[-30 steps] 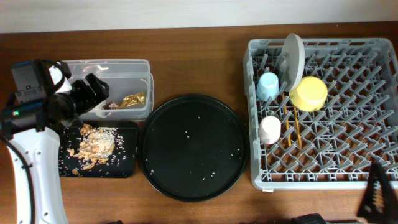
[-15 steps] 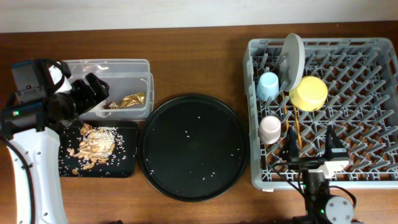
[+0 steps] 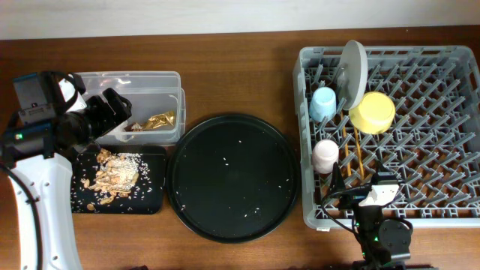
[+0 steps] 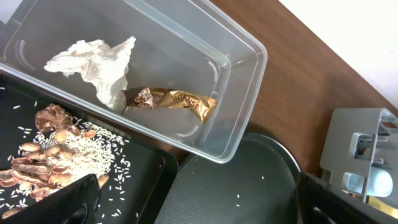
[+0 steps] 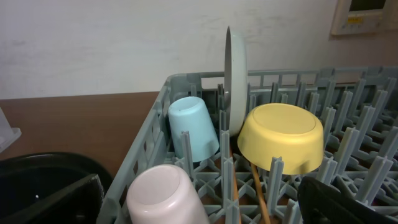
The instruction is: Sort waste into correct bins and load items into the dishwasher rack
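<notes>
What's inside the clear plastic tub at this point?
A crumpled white napkin and a gold foil wrapper lie in the clear tub. Anything beneath the napkin is hidden.

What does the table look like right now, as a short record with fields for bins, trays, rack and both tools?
clear tub: crumpled napkin and gold wrapper inside
shallow black tray: food scraps
round black tray: a few rice grains
rack: blue cup, pink cup, yellow bowl bottom up; plate on edge; chopsticks lying between pegs
left tool: open, empty, above the tub's front edge
right tool: open, empty, at the rack's front edge, facing the pink cup
</notes>
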Controlling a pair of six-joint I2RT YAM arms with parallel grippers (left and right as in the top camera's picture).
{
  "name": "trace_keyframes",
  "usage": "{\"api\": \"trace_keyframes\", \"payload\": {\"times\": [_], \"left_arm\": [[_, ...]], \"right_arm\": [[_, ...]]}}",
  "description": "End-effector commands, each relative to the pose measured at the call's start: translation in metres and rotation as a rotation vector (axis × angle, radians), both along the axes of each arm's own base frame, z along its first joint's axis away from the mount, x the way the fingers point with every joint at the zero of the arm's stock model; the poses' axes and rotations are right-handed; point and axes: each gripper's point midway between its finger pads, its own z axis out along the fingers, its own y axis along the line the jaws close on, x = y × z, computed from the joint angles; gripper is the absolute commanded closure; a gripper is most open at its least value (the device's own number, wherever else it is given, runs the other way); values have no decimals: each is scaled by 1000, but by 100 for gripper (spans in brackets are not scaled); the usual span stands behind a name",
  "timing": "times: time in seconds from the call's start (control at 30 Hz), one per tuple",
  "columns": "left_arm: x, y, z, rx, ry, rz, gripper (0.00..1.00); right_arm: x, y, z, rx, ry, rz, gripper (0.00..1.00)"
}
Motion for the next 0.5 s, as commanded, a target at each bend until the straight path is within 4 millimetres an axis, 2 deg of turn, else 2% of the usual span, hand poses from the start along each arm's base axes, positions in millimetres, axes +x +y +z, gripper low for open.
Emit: {"api": "trace_keyframes", "payload": {"times": [0.0,0.17,0.27,0.33,0.37,0.4,0.47], "left_arm": [[0,2,0,10,-2,-4,1],[0,2,0,10,-1,-5,1],[-8,-1,-17,-2,42,-6,1],[-32,-10,-34,-10,72,-13,1],[-54,-23,-46,-14,89,-36,1],[-65,-30,-51,-13,91,-53,1],[-83,-45,-44,-5,62,-93,1]], "right_arm": [[0,0,-3,1,5,1,2],[0,0,-3,1,5,1,2],[0,0,-3,1,6,1,2],[0,0,-3,1,6,1,2],[0,0,-3,1,6,1,2],[0,0,-3,1,6,1,2],[0,0,-3,1,6,1,2]]}}
